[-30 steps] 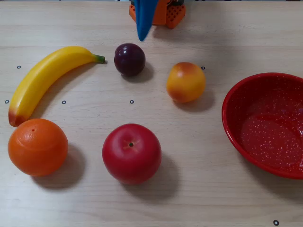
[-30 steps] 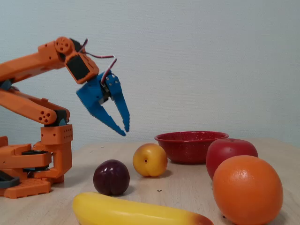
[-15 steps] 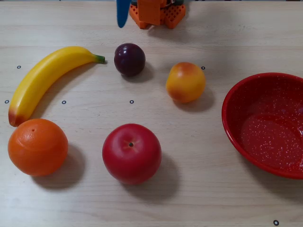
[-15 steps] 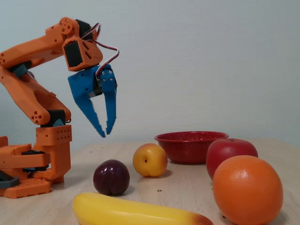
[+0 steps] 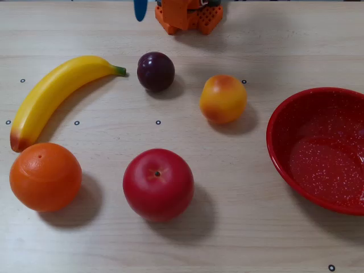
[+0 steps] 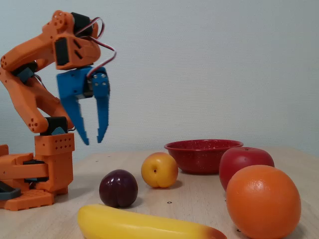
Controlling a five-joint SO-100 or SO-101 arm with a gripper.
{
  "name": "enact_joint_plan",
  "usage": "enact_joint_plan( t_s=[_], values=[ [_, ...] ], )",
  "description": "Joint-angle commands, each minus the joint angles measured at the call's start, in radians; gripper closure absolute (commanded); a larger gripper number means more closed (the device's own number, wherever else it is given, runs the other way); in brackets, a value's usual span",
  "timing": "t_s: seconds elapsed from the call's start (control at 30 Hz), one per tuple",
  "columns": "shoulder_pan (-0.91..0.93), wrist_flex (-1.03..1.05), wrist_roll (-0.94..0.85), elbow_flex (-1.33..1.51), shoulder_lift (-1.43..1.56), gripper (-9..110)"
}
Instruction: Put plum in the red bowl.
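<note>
The small dark purple plum [image 5: 155, 71] [image 6: 118, 188] lies on the wooden table near the arm's orange base [image 5: 188, 15]. At the right edge of the overhead view sits the large speckled red bowl [image 5: 281, 148] [image 6: 201, 149], with nothing in it. My blue gripper [image 6: 93, 143] hangs high above the table in the fixed view, left of and well above the plum, fingers pointing down and slightly apart, holding nothing. Only one blue fingertip [image 5: 140, 9] shows at the overhead view's top edge.
A yellow-orange peach [image 5: 223, 98] [image 6: 159, 170] lies between plum and bowl. A red apple [image 5: 158, 183], an orange [image 5: 45, 176] and a banana [image 5: 54, 93] take up the front and left of the table.
The arm has drawn back toward its base and risen. The gripper swung from leaning over the plum to pointing straight down farther left. No fruit moved.
</note>
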Motion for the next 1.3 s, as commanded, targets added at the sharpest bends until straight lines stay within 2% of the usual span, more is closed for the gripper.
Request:
enact_joint_plan(
  t_s=[0.0, 0.47, 0.8, 1.27],
  values=[
    [0.020, 0.026, -0.044, -0.038, 0.035, 92],
    [0.067, 0.038, -0.216, 0.123, 0.078, 68],
    [0.107, -0.008, -0.334, 0.167, 0.018, 63],
    [0.103, -0.212, -0.307, 0.202, -0.118, 60]
  ],
)
